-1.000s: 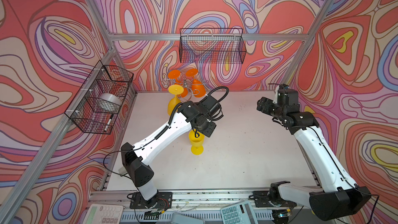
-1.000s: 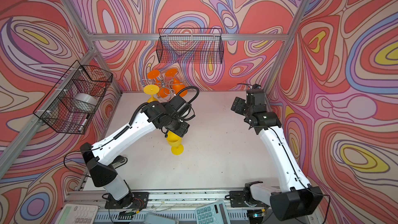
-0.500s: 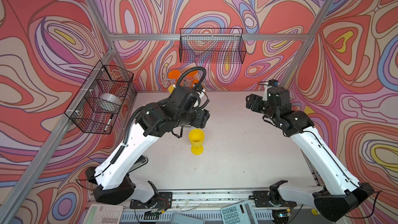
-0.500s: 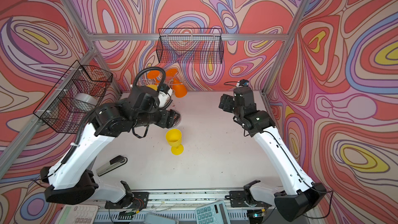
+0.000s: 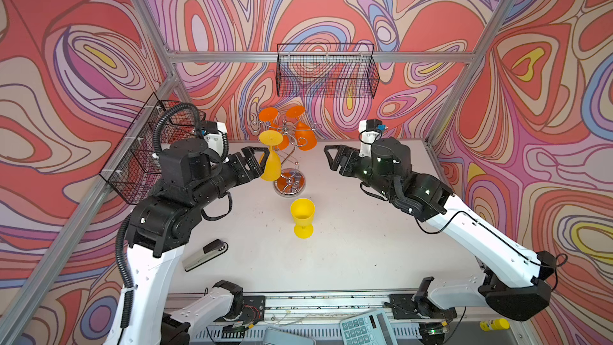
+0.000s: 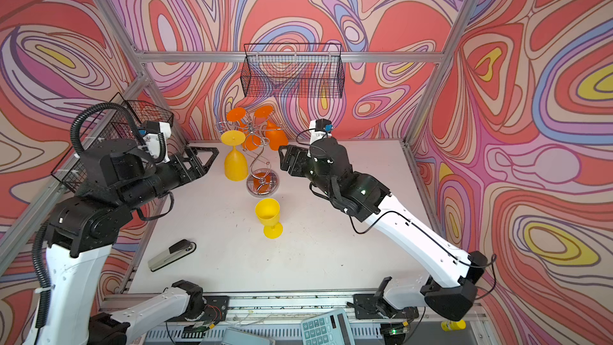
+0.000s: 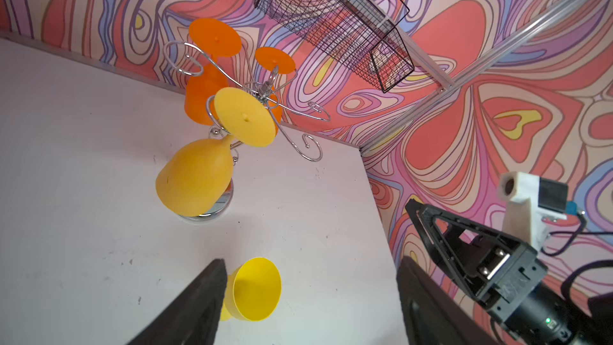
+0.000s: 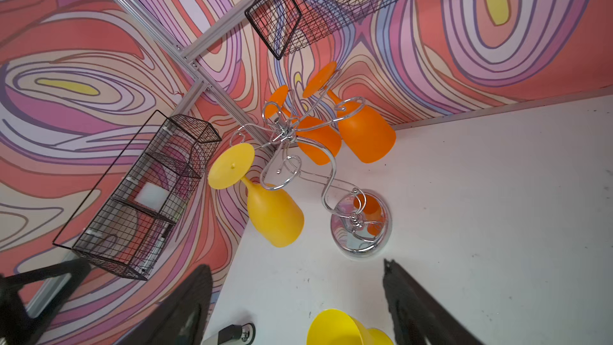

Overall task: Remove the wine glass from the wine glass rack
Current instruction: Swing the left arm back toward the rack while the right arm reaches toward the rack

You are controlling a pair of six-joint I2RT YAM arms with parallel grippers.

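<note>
A sec ago my L gripper (image 5: 253,164) was down over the yellow glass (image 5: 302,214). Now it's let go & pulled back, jaws wide, nothing between them in the wrist view. That glass stands upright on the table (image 5: 348,253), just in front of the rack (image 5: 289,160) base and clear of both arms, so one is off. L gripper now sits beside the amber glass (image 5: 271,164), which hangs bowl-down on the near hook. In a top view the tip seems to touch it, but prob. it's just short; hard to tell. R gripper (image 5: 335,159) has swung in toward the rack from the other side, also spread & empty. Two orange glasses (image 5: 305,139) hang at the back — the amber one looks like my next pick.
</note>
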